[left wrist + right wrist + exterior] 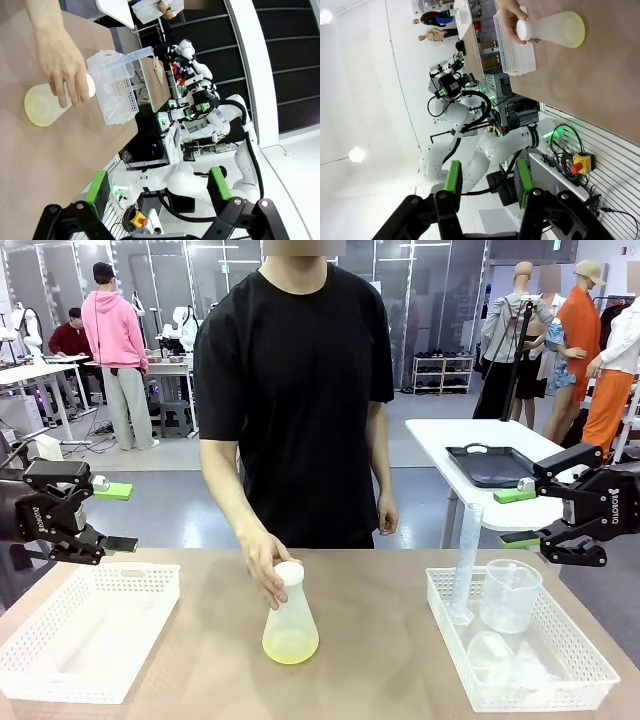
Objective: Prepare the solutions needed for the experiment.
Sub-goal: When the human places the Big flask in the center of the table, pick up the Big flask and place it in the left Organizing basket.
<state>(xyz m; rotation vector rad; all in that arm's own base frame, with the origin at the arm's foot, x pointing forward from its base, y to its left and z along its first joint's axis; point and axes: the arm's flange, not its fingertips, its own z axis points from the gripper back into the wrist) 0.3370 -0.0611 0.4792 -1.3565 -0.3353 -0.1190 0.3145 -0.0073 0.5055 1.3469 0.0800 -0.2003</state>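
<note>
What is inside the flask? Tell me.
Pale yellow-green liquid pools at the bottom of the flask; above it, nothing visible through the frosted wall. The cap and the person's hand hide the neck's inside.

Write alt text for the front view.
A person's hand grips the capped neck of a flask holding a little yellow liquid, mid-table. An empty white basket sits left; a basket with clear labware sits right. The robot's left hand and right hand hang open at the sides.

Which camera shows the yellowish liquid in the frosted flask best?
The front view: the pale yellow-green liquid sits level in the upright frosted conical flask. Both wrist views show it sideways, as a faint yellow tint.
</note>
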